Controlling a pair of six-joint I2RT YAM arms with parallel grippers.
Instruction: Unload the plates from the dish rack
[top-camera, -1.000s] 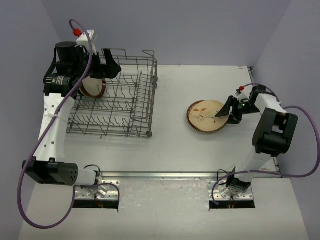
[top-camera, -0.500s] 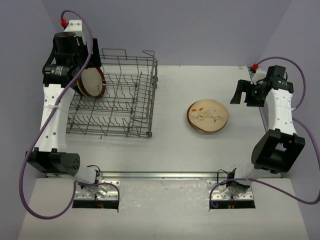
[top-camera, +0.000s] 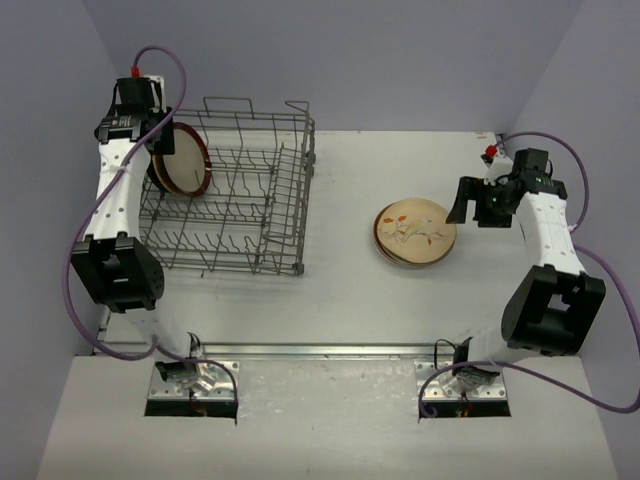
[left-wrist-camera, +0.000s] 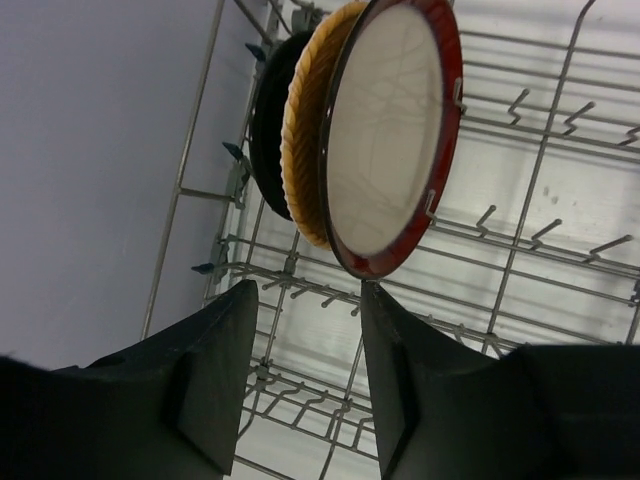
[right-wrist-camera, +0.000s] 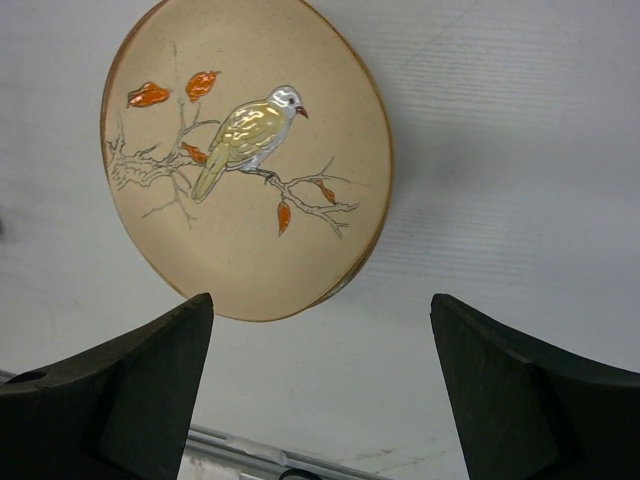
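Observation:
The grey wire dish rack (top-camera: 290, 200) stands at the left of the table. Three plates stand upright in its far left corner: a red-rimmed beige plate (left-wrist-camera: 385, 140), a tan plate (left-wrist-camera: 303, 150) behind it and a black plate (left-wrist-camera: 268, 130) at the back. My left gripper (left-wrist-camera: 306, 290) hovers at their edge, open with a narrow gap and nothing between its fingers. Its right fingertip (left-wrist-camera: 372, 300) is next to the red rim. In the top view it (top-camera: 158, 150) partly hides the plates (top-camera: 183, 160). A stack of plates (top-camera: 415, 233), topped by a cream bird-and-branch plate (right-wrist-camera: 245, 150), lies on the table. My right gripper (right-wrist-camera: 320, 300) hangs wide open just right of the stack (top-camera: 465, 205).
Purple walls close in the table on the left, back and right. The rack's raised wire sides and upright tines (left-wrist-camera: 540, 230) surround the standing plates. A metal rail (top-camera: 330, 350) runs along the table's near edge between the arm bases.
My left arm swung to the rack's far left corner and its jaws narrowed. My right gripper left the stacked plate, opened wide, rose away, then came partly back toward the stack.

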